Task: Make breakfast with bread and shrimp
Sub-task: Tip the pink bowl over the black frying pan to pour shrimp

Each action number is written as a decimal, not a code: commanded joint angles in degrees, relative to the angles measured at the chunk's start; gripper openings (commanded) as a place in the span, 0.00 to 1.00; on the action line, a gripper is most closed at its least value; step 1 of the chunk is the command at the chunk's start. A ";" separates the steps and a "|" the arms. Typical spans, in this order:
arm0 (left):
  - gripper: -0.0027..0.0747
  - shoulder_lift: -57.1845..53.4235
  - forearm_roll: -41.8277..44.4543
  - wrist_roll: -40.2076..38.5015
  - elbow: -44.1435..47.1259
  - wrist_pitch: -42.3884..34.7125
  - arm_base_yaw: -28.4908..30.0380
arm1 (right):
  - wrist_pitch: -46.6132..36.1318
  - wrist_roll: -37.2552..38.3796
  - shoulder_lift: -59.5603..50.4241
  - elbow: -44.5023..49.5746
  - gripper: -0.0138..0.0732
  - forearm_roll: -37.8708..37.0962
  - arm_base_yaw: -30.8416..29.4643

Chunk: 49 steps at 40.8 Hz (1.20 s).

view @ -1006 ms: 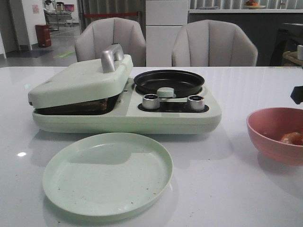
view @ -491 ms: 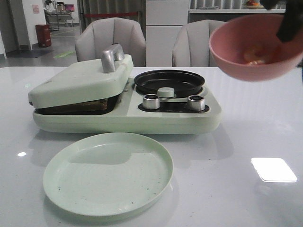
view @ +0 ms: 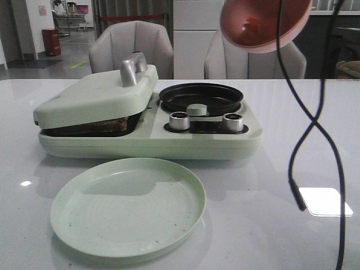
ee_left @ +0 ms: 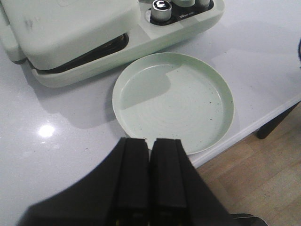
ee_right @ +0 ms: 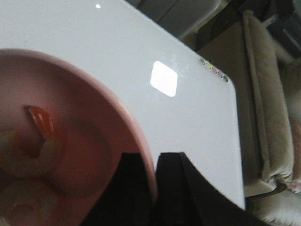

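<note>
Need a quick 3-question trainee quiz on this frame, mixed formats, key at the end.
1. True or false: the pink bowl rests on the white table.
2. What holds the bowl's rim: A) left gripper B) right gripper?
3. Fill in: the round pale green plate holds ____.

Key: 1 false, it is lifted and tilted above the black round pan. 2 B. 3 nothing; the orange-pink shrimp is in the bowl.
</note>
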 commanded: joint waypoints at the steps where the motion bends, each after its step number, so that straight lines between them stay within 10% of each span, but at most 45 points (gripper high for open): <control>1: 0.16 0.01 -1.26 -0.41 -1.68 -3.95 -0.50 | -0.15 3.78 2.16 -4.68 0.21 -12.51 1.74; 19: 0.16 0.01 -1.26 -0.41 -1.68 -3.95 -0.50 | 13.12 6.37 22.14 -19.28 0.21 -46.46 8.39; 49: 0.16 0.01 -1.26 -0.41 -1.68 -3.95 -0.50 | 15.81 -2.05 24.34 -29.72 0.21 -46.10 8.80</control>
